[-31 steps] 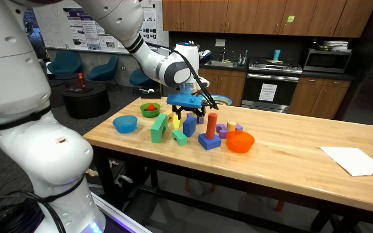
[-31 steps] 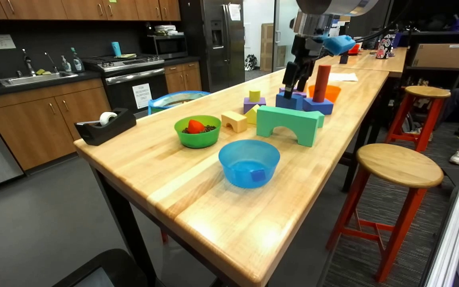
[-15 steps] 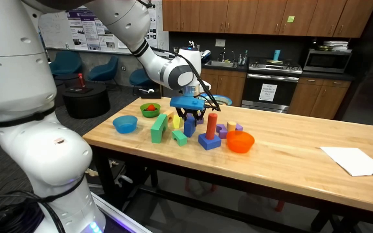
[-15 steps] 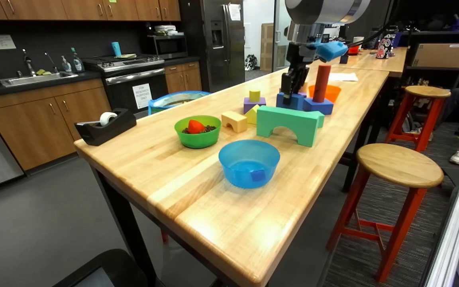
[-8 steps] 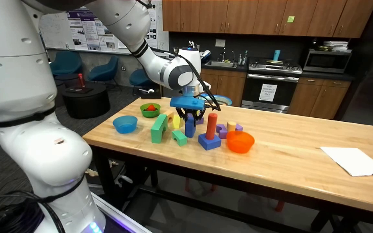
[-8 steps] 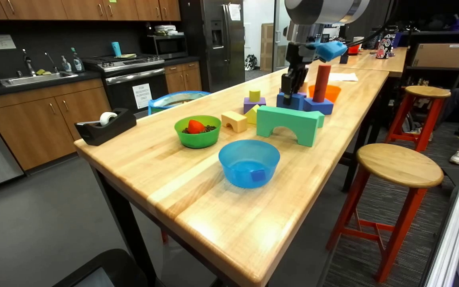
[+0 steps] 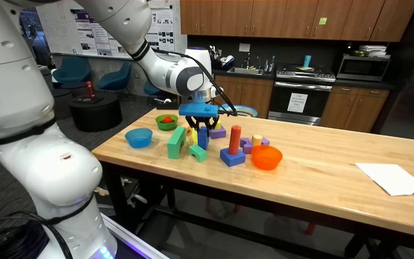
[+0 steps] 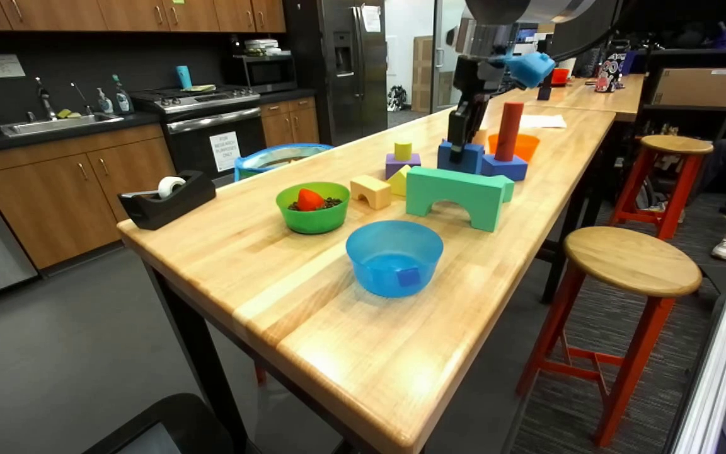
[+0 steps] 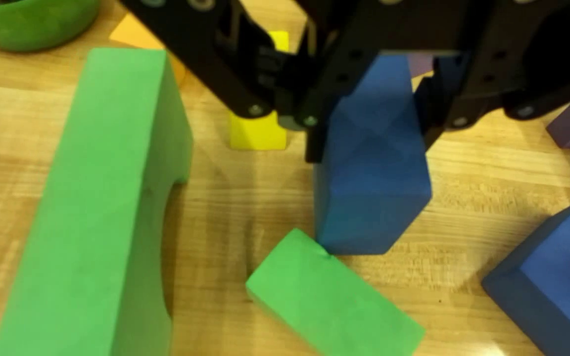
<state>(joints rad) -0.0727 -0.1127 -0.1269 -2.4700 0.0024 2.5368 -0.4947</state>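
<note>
"Since the gripper (image 9: 371, 142) holds something, how wide is it?"

"As wide as the blue block (image 7: 203, 139) it pinches, between big arch (image 7: 174, 148) and red cylinder (image 7: 234, 139)."

"And what holds what, left to right in an exterior view?"

"Blue bowl (image 7: 138, 139) with an unclear darker patch (image 8: 408, 277); green bowl (image 7: 166, 126), holding dark bits (image 8: 333, 203) and a red piece (image 8: 309, 200); orange bowl (image 7: 266, 159), inside indistinct."

The white robot arm (image 7: 45, 154) rises from 8 o'clock in an exterior view, bends out of sight at 10 and slopes toward 4 o'clock to its wrist (image 7: 191, 77); the hand (image 7: 203, 130) points to 6 o'clock, its fingers (image 9: 316, 146), at 1 o'clock in the wrist view, clamped in a part-spread grip.
</note>
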